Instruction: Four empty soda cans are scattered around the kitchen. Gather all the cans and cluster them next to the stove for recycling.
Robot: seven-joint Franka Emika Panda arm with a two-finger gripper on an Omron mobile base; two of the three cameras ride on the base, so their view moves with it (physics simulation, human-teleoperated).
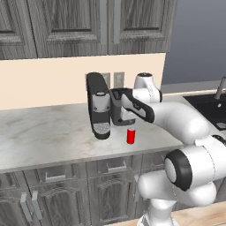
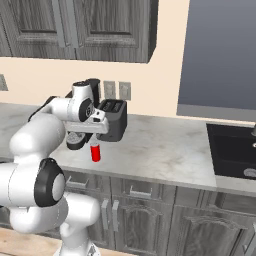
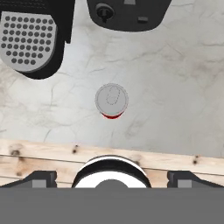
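A red soda can stands upright on the marble counter, close to its front edge and just right of a black coffee machine. My gripper hangs above and a little short of the can, pointing down, a short gap over its top. In the hand view the can's silvery top sits near the middle, with the open gripper and its fingertips spread wide at the bottom, holding nothing. From the right base view the can is below the hand. The stove is out of view.
The black coffee machine and a dark toaster stand just behind the can. A black sink lies to the right. Bare counter stretches left and right of the can. Grey cabinets hang above the counter and stand below it.
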